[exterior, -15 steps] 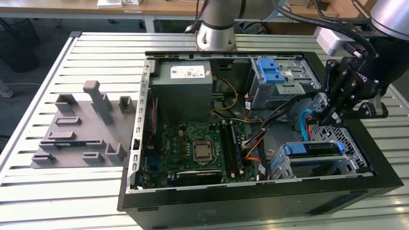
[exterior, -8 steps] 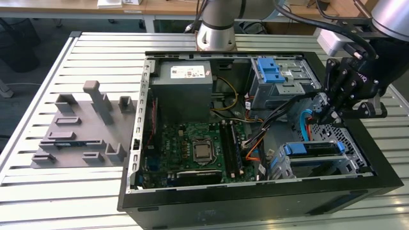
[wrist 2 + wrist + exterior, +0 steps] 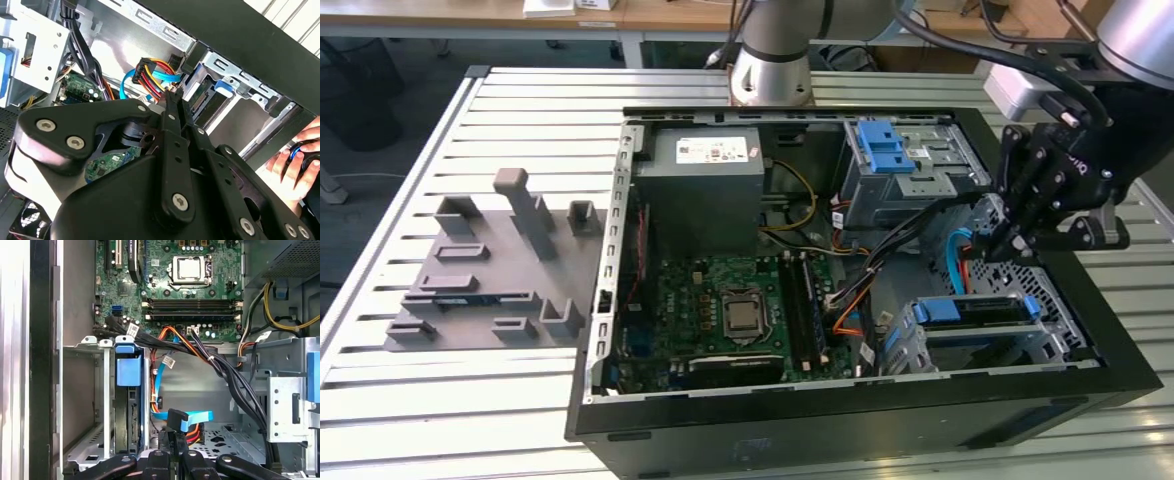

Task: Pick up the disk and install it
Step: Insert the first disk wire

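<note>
The disk [image 3: 969,311] sits in the metal drive cage [image 3: 1047,345] at the case's near corner on the exterior view's right, with blue rails along its edges. In the first wrist view the disk [image 3: 128,415] stands on edge in the cage under a blue rail tab [image 3: 125,368]. My gripper [image 3: 993,246] hangs inside the case just behind that cage, fingers closed on a black cable connector. In the first wrist view my gripper [image 3: 170,441] holds a black connector [image 3: 176,420] on a blue flat cable. In the second wrist view my gripper [image 3: 174,98] is beside red, yellow and blue cables [image 3: 152,75].
A grey power supply box [image 3: 707,190] and the green motherboard [image 3: 734,310] fill the case's middle. A blue latch bracket [image 3: 886,150] tops the far drive bay. Black cable bundles [image 3: 225,372] cross near my gripper. A grey fixture [image 3: 494,270] lies on the slatted table. A person's hand [image 3: 300,150] rests outside the case.
</note>
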Available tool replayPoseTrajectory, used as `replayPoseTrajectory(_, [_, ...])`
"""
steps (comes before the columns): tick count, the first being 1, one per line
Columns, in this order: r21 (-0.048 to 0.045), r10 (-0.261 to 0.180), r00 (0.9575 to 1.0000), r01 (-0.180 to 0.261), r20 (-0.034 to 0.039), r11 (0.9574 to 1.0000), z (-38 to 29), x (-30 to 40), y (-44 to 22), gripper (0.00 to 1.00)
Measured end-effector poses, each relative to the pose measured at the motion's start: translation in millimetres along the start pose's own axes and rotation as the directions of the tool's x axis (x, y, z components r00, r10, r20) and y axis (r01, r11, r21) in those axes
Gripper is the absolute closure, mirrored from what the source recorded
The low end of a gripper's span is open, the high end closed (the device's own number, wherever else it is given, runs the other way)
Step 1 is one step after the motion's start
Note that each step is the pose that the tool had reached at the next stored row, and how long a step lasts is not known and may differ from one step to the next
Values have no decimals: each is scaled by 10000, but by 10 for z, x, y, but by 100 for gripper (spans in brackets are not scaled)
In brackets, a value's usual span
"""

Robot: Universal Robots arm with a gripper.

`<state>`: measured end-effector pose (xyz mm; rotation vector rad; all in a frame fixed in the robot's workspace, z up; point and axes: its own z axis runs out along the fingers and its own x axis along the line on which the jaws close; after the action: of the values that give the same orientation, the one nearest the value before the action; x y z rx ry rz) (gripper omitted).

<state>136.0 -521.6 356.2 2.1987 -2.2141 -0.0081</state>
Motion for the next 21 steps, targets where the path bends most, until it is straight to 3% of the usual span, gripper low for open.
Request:
replayPoseTrajectory(11, [-104,44,10000,-44,0,9999,32,163,-5,84])
replayPoseTrajectory(21, [-119,51,10000,-51,-1,9999,51,194,-7,84])
